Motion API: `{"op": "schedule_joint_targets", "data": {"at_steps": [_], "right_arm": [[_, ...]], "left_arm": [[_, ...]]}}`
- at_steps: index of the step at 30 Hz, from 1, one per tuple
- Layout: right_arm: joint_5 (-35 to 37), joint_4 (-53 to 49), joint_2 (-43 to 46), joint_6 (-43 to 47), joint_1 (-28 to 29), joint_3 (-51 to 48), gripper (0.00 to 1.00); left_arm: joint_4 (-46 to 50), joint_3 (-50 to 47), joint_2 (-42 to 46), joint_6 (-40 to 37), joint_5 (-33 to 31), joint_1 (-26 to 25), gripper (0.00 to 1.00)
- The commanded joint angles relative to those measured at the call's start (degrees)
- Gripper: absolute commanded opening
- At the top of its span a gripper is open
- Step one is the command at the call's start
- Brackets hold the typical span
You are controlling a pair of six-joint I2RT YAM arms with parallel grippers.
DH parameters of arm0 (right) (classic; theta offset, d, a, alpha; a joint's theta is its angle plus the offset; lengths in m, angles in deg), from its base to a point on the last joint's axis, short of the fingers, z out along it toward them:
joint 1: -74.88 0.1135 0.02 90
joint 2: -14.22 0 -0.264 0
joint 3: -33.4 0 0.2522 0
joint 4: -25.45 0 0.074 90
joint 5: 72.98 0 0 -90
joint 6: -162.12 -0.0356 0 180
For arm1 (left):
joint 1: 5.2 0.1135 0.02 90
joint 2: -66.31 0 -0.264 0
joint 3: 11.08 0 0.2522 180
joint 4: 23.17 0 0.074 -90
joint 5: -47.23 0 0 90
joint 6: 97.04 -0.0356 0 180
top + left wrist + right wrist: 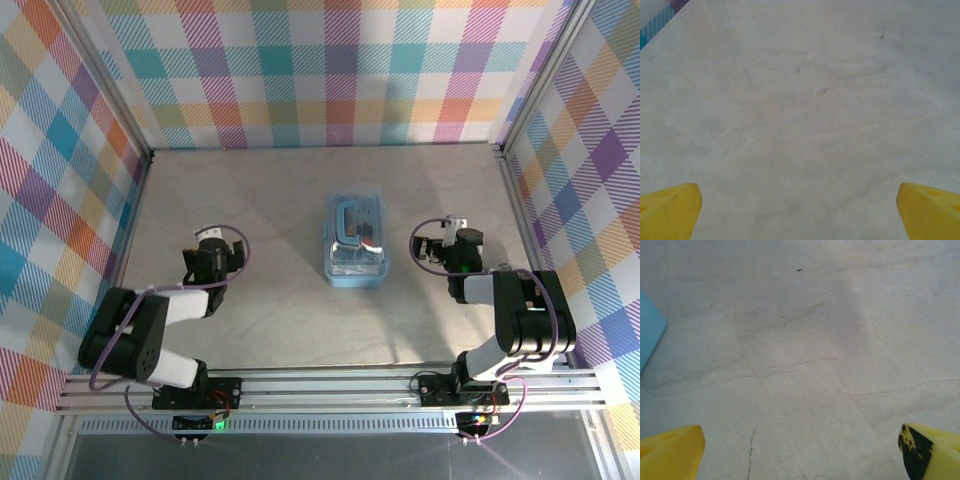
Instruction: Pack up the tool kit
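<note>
The tool kit, a light blue translucent case with a clear lid and a blue handle, lies shut in the middle of the table; some tools show faintly through the lid. A corner of the case sits at the left edge of the right wrist view. My left gripper hovers to the left of the case and my right gripper to its right, both apart from it. The left gripper is open, its yellow fingertips wide over bare table. The right gripper is open too, nothing between its fingertips.
The grey table is walled by checked panels at the back and both sides. An aluminium rail carrying the arm bases runs along the near edge. Bare table surrounds the case.
</note>
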Motion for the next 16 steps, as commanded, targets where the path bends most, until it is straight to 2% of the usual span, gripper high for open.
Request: {"op": "schedule_joint_targets", "data": {"at_steps": [1,2,3,4,6,7,16], "right_arm": [[0.0,6.65,0.3,-0.2,0.15,-0.13,0.99],[0.02,6.54,0.38,-0.17,0.14,-0.13,0.99],[-0.27,6.5,0.37,-0.13,0.19,-0.07,0.99],[-0.32,6.33,0.45,-0.1,0.22,-0.01,0.99],[-0.38,6.23,0.45,-0.09,0.16,-0.02,0.99],[-0.31,6.33,0.36,-0.08,0.16,-0.02,0.99],[-0.34,7.78,0.67,0.48,0.47,-0.89,0.99]], "left_arm": [[-18.06,-0.96,-7.07,-2.19,4.91,4.05,1.0],[-11.16,-0.47,-3.61,-1.47,5.81,4.0,1.0],[-18.67,-2.33,-5.8,-1.75,5.18,4.04,1.0],[-22.19,-2.82,-7.35,-2.38,5.01,4.15,0.99],[-11.62,0.86,-5.49,-1.58,5.84,4.28,0.99],[-14.67,-0.02,-6.21,-1.87,5.9,4.3,0.99],[-14.05,0.11,-6.02,-1.65,5.42,4.34,1.0]]}}
